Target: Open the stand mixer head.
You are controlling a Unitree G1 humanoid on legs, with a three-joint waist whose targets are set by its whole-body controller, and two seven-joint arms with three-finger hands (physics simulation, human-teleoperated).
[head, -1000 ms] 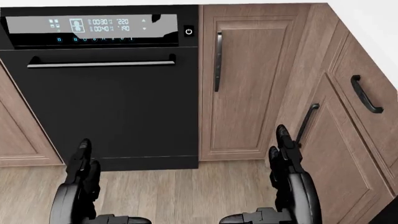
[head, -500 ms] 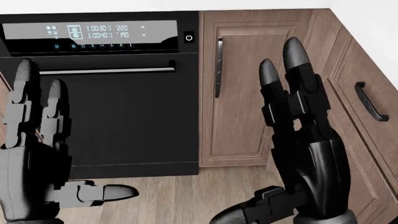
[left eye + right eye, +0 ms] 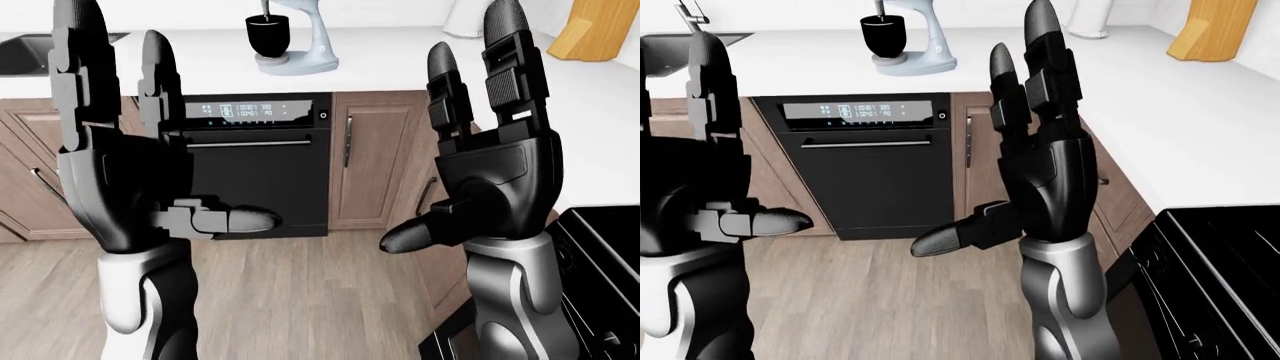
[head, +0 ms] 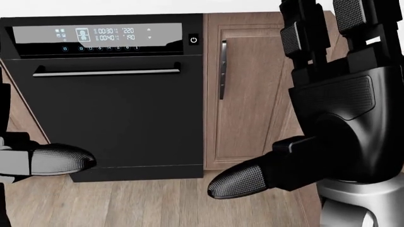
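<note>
The stand mixer (image 3: 300, 36) is pale blue with a black bowl (image 3: 269, 34). It stands on the white counter (image 3: 380, 52) at the top of both eye views, above the black dishwasher, and its head looks lowered over the bowl. My left hand (image 3: 160, 112) is raised at the left, fingers spread upward and thumb pointing right, holding nothing. At the right my right hand (image 3: 450, 120) is up in the same open pose, also empty. Both hands are well short of the mixer. The head view shows little more than the thumb of the left hand (image 4: 57, 161), but most of the right hand.
A black dishwasher (image 3: 255, 172) with a lit panel sits under the counter between wood cabinets (image 3: 375, 165). A black stove (image 3: 1230, 262) is at the lower right. A wooden knife block (image 3: 1210, 28) stands at the top right and a sink (image 3: 25, 49) at the top left. Below is wooden floor (image 3: 300, 285).
Both hands have risen from low in the head view until they fill it, fingers still spread. The view has shifted slightly.
</note>
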